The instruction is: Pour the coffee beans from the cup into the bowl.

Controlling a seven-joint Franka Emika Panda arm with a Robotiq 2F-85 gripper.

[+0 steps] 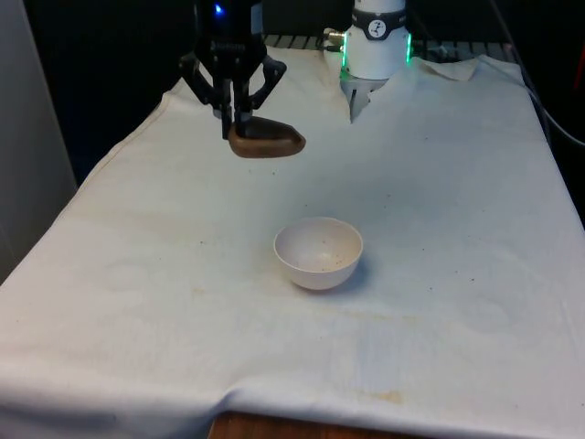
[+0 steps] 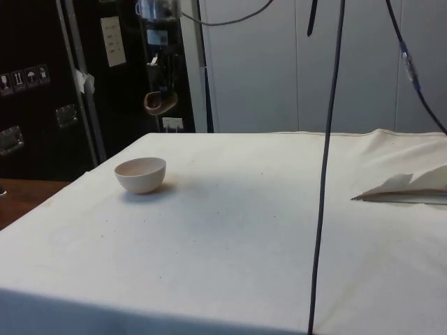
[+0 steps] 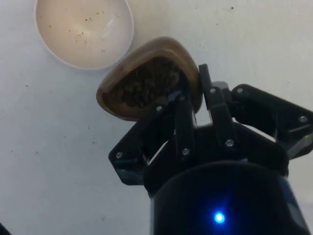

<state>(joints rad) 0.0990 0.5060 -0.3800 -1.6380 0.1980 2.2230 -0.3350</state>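
A brown wooden cup point(image 1: 266, 140) hangs in the air above the table, toward the far end and the front view's left. My gripper point(image 1: 237, 123) is shut on its rim. In the wrist view the cup point(image 3: 146, 78) holds dark coffee beans point(image 3: 144, 83) and my fingers point(image 3: 183, 105) pinch its wall. In the side view the cup point(image 2: 159, 103) floats above and behind the bowl point(image 2: 140, 174). The white bowl point(image 1: 318, 252) stands on the cloth near the middle, with a few dark specks inside point(image 3: 84, 30). The cup is apart from the bowl, held level.
A white cloth point(image 1: 439, 302) covers the table, with the wooden table edge point(image 1: 274, 428) showing at the near side. A fold of cloth point(image 2: 408, 187) lies at the side view's right. A black cable point(image 2: 327, 160) hangs across the side view.
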